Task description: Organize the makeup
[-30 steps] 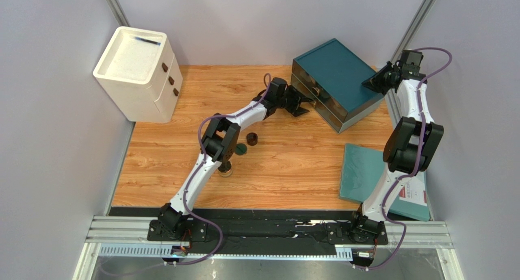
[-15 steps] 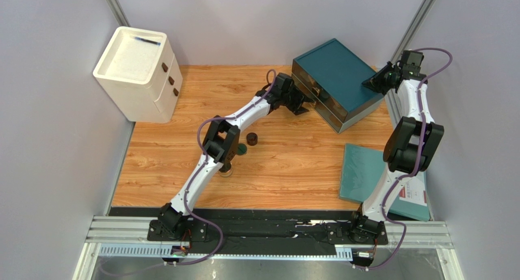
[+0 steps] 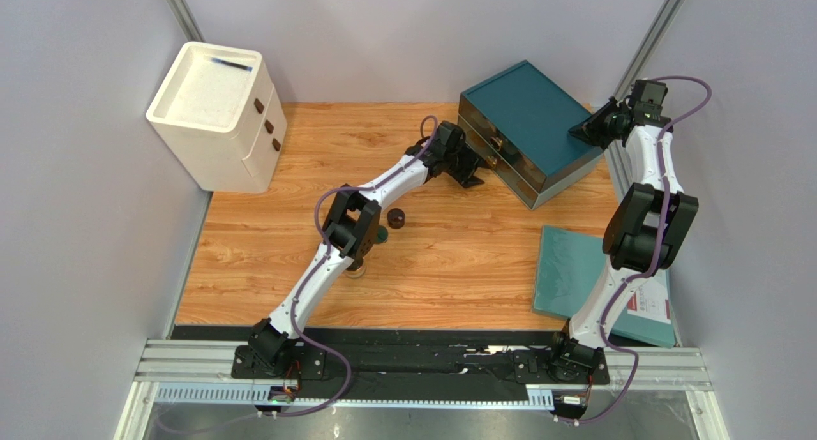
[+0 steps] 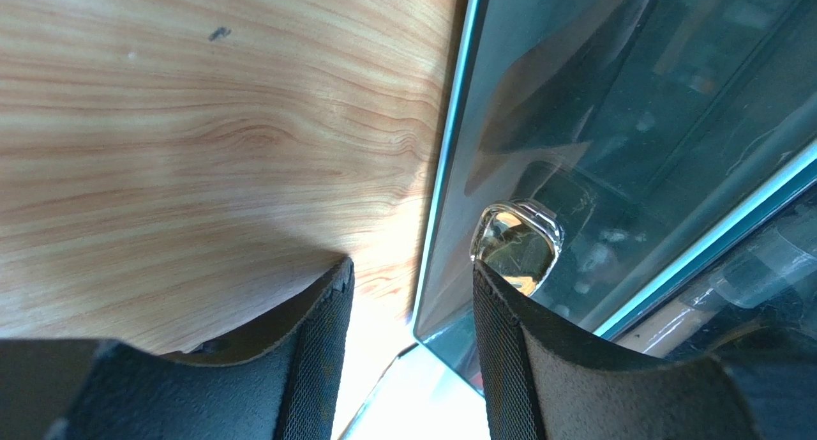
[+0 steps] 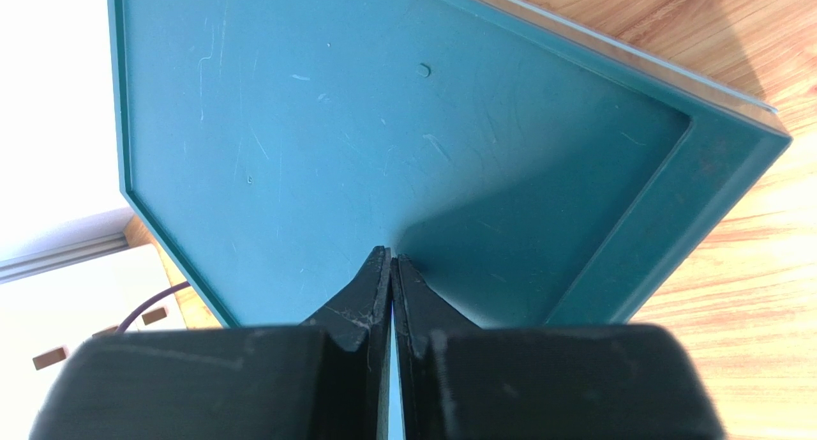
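Observation:
My left gripper (image 3: 472, 169) is part open at the middle of the teal drawer box's front. In the left wrist view its fingers (image 4: 321, 325) straddle the box's bottom edge, and a clear knob (image 4: 516, 245) on the drawer front sits just off the right fingertip, with nothing held. My right gripper (image 3: 585, 130) is shut and empty, resting over the box's top (image 5: 403, 105). A dark round jar (image 3: 395, 217) and a dark green disc (image 3: 381, 235) lie on the wood by my left arm's elbow. A small bottle (image 3: 356, 269) shows partly under that arm. Other things show through the box's clear drawer fronts.
A white drawer cabinet (image 3: 216, 114) stands at the back left corner. A flat teal panel (image 3: 571, 268) with a red and white card (image 3: 648, 312) lies at the front right. Grey walls close in both sides and the back.
My left arm has shifted slightly, its elbow moving right, with the gripper staying at the teal box's drawer front. The right arm has not moved.

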